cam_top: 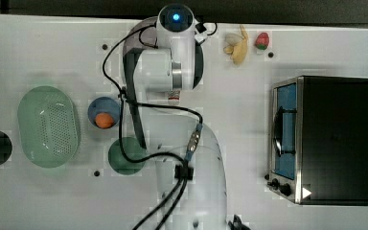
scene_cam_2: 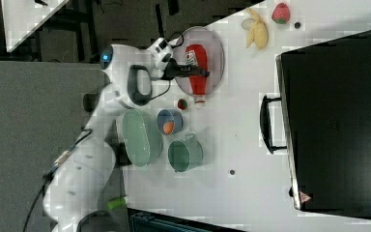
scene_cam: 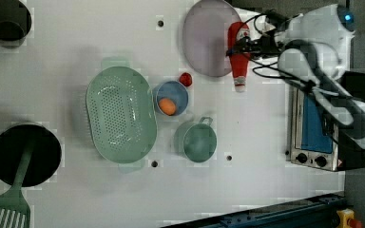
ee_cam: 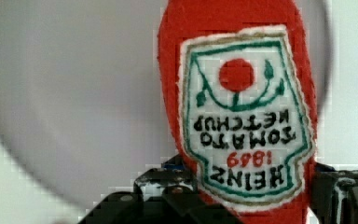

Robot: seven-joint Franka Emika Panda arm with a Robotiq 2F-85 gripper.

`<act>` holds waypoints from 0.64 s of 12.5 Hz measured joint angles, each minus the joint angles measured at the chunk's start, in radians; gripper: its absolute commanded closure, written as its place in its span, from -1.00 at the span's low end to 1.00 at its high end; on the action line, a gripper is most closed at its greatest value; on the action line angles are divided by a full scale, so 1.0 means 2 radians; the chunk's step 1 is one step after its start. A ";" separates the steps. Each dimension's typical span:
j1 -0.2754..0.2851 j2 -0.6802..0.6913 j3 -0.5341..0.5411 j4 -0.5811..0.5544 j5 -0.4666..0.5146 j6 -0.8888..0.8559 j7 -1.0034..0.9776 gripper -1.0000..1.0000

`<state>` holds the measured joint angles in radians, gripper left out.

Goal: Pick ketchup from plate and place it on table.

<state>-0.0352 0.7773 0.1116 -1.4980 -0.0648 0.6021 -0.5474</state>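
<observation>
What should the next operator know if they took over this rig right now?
Gripper: fingers closed on the red soft ketchup bottle with a white label, around its body.
Ketchup bottle: held in the air above the pale pinkish-grey round plate, its cap end poking past the rim over the white table.
Done: approach, grasp and lift.
Left: set the bottle on bare tabletop, release.

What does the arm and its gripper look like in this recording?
The arm has glossy white rounded shells with dark grey joint bands and a glowing blue light on one joint cap. Black cables loop along it, joined by a silver connector. The gripper is black, with small screws on its fingers.
</observation>
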 measured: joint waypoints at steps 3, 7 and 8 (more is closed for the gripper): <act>-0.008 -0.089 0.001 -0.010 0.016 -0.074 0.000 -0.27; -0.041 -0.239 0.002 -0.062 0.035 -0.100 0.000 -0.27; -0.052 -0.271 0.002 -0.079 0.036 -0.101 0.000 -0.27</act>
<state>-0.1382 0.2362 0.1149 -1.6562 0.0079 0.3994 -0.5479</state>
